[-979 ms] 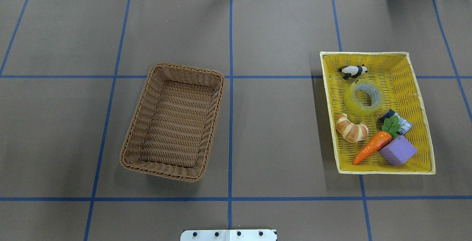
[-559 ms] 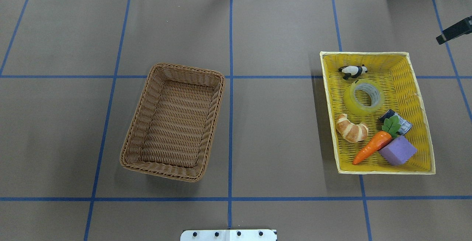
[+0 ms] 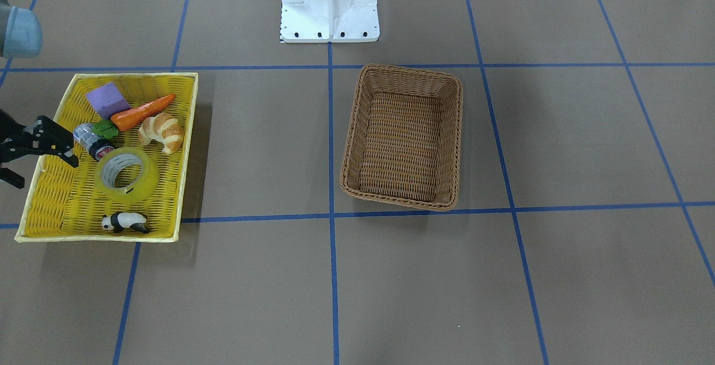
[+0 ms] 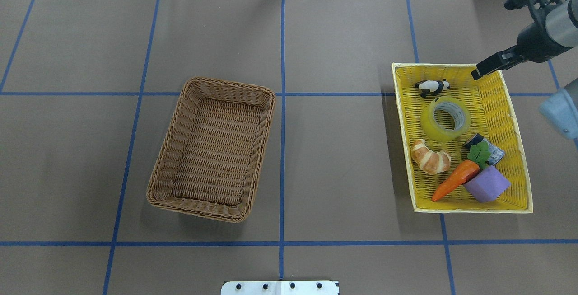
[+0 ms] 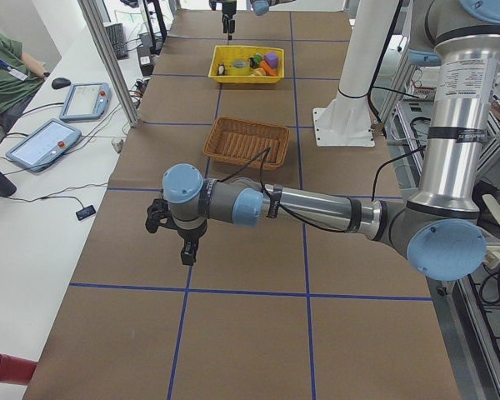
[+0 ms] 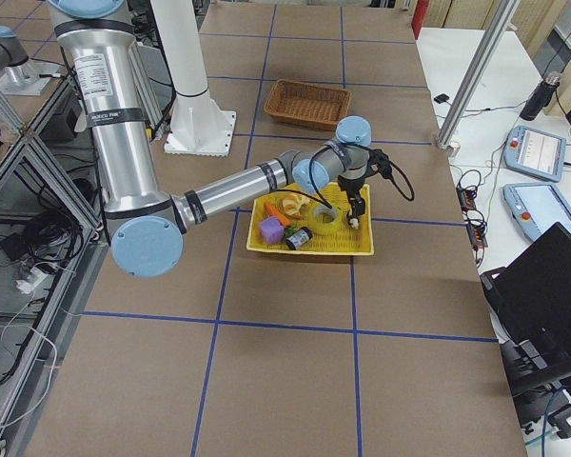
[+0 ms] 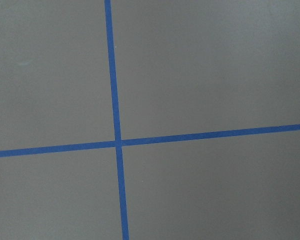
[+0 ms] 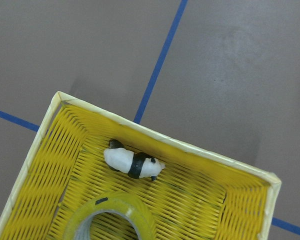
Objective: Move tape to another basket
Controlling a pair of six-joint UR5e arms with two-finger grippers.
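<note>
Tape (image 4: 429,128): lies flat between panda (image 4: 432,87) and silver cylinder (image 4: 495,152), so risks a bumped neighbour or off-centre pinch from the right gripper (image 3: 46,174), spread wide and empty.

I'm looking into a robotics lab here: the table (image 4: 343,150) is covered in brown paper gridded with blue tape lines (image 4: 282,150), aluminium posts (image 5: 108,58) frame it, control tablets (image 5: 85,100) lie on a white side bench (image 5: 33,217), a laptop (image 6: 542,295) sits open, and cables (image 6: 38,233) pile up under the rig.
</note>
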